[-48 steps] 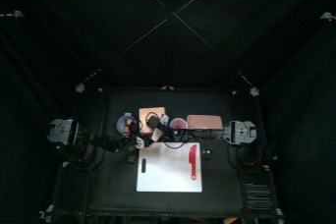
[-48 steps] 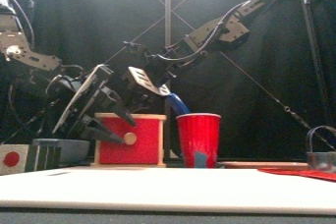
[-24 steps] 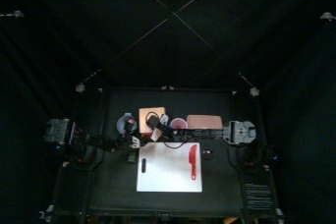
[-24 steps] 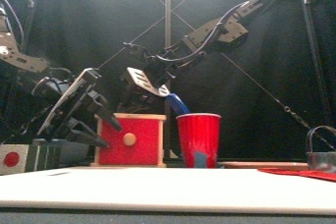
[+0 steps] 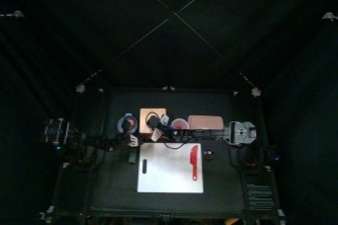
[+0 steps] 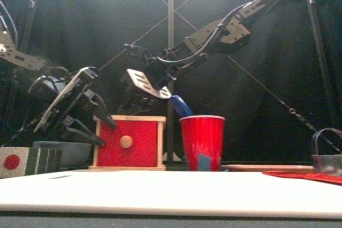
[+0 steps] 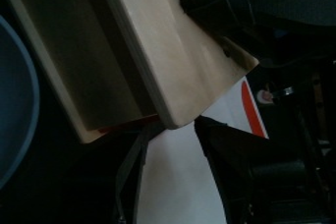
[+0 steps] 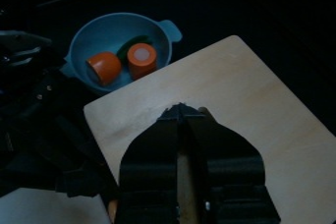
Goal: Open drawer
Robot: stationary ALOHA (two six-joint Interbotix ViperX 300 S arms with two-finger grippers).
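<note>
The small orange-tan wooden box [image 5: 152, 117] stands at the table's back left. Its drawer shows a red front with a round knob in the front view [image 6: 130, 142]. My left gripper [image 6: 80, 112] is open beside the box's left side, touching nothing. In the left wrist view the box [image 7: 144, 51] lies just beyond its jaws [image 7: 175, 159]. My right gripper [image 8: 184, 120] reaches across from the right, shut and empty, with its tips over the box's wooden top [image 8: 237, 100]. It hangs above the box in the front view [image 6: 160, 84].
A red cup [image 6: 202, 142] stands right of the box. A blue bowl [image 8: 125, 51] holds two orange pieces. The pinkish-grey block [image 5: 204, 122] lies to the right. The white sheet [image 5: 172, 170] in front carries a red tool [image 5: 195, 162] and has a black handle slot.
My left arm has drawn back to the left, and its gripper has come away from the box's knob. The right arm and the box have hardly moved.
</note>
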